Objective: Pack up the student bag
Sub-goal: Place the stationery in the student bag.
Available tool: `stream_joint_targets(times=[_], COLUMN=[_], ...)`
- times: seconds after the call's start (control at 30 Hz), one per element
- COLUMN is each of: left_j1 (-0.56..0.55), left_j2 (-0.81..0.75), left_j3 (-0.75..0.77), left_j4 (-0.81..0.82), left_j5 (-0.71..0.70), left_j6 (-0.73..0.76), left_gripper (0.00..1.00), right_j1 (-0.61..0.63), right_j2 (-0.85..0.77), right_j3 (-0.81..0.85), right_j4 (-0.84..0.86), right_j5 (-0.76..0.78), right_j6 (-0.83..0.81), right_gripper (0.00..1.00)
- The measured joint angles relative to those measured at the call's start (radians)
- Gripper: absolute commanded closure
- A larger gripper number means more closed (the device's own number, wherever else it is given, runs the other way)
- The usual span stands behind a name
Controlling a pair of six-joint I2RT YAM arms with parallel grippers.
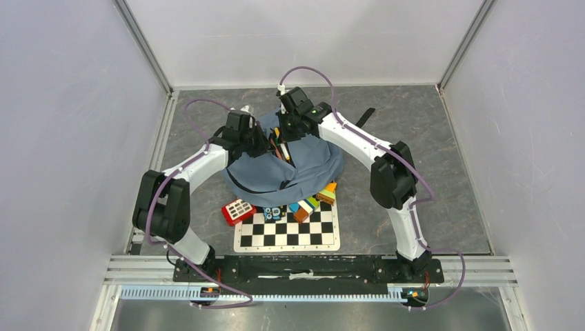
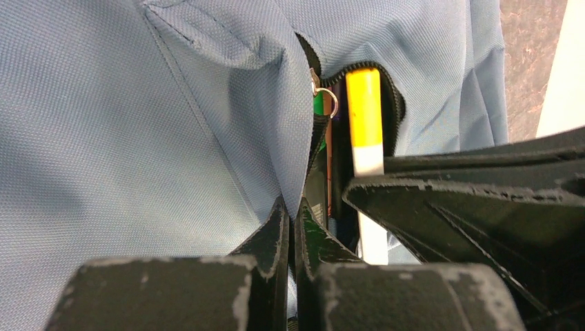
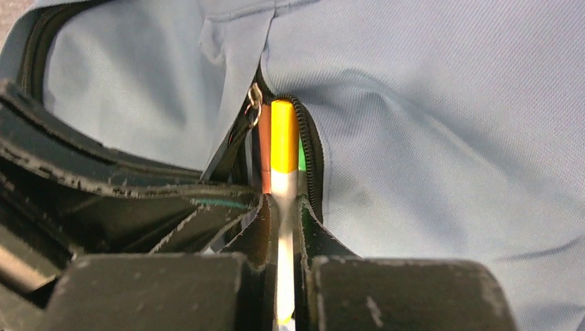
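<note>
The dusty-blue student bag [image 1: 290, 172] lies at the table's middle, partly over the chessboard [image 1: 288, 232]. Its front pocket zipper is open, and pens stick out. My left gripper [image 1: 261, 145] is shut on the blue fabric edge of the pocket [image 2: 298, 181], beside the metal zipper ring [image 2: 328, 103]. My right gripper [image 1: 290, 129] is shut on a yellow-and-white marker [image 3: 283, 155], whose yellow end points into the pocket opening; it also shows in the left wrist view [image 2: 363, 117]. An orange pen [image 3: 265, 145] and a green one [image 3: 302, 160] sit inside the pocket.
On the chessboard's far edge lie a red calculator [image 1: 238, 210], a small blue item [image 1: 272, 214] and several coloured blocks [image 1: 314, 200]. A black strap [image 1: 364, 116] lies behind the bag. Grey walls enclose the table on three sides.
</note>
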Motion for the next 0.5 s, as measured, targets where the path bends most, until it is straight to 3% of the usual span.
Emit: stream_joint_targets(times=[0.5], left_j1=[0.001], left_j2=[0.024], left_j3=[0.033], left_j4=[-0.018], left_j5=[0.005], left_j6=[0.000], left_gripper=[0.98], right_j1=[0.048], right_j2=[0.054], right_j3=[0.063], right_j4=[-0.034], right_j5=[0.174], right_j6=[-0.113], right_gripper=[1.00])
